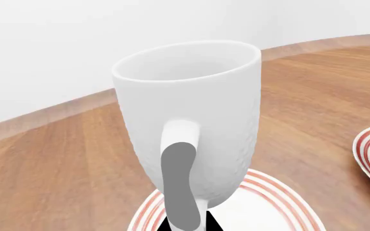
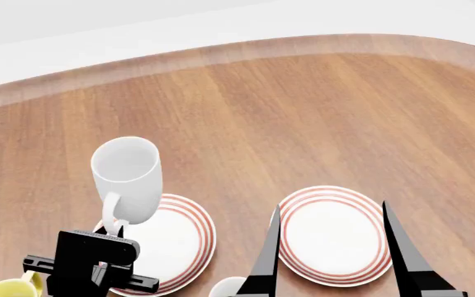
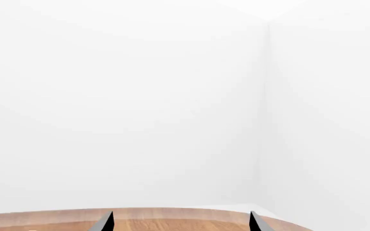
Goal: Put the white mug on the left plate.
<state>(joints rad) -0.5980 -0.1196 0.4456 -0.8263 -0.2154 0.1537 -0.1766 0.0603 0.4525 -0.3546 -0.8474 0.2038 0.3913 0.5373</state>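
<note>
Two identical red-ringed plates are sitting on the wooden table [image 2: 320, 105], and going from left to right in the head view, a yellow-handled mug [image 2: 10, 288] is peeking in at the near left corner. Next to it the left gripper [image 2: 112, 238] is pinching the loop handle of the white mug [image 2: 127, 176], its fingers pressed against the handle on both sides. The mug is standing roughly upright with its open mouth facing up, and it is lying over the far left rim of the left plate [image 2: 180, 238]; whether its base is touching the plate or hanging just above it cannot be told. In the left wrist view the mug [image 1: 191, 110] is filling the middle of the frame, with the handle's shaded side looking grey and the ringed plate [image 1: 275, 202] showing under the base.

Farther right, the second plate [image 2: 333, 244] is lying well apart from the first. The right gripper [image 2: 333, 247] is hovering over it with its two dark fingers spread wide and nothing between them. In the right wrist view only the fingertips [image 3: 106, 222] are showing, above the table edge [image 3: 178, 219].
</note>
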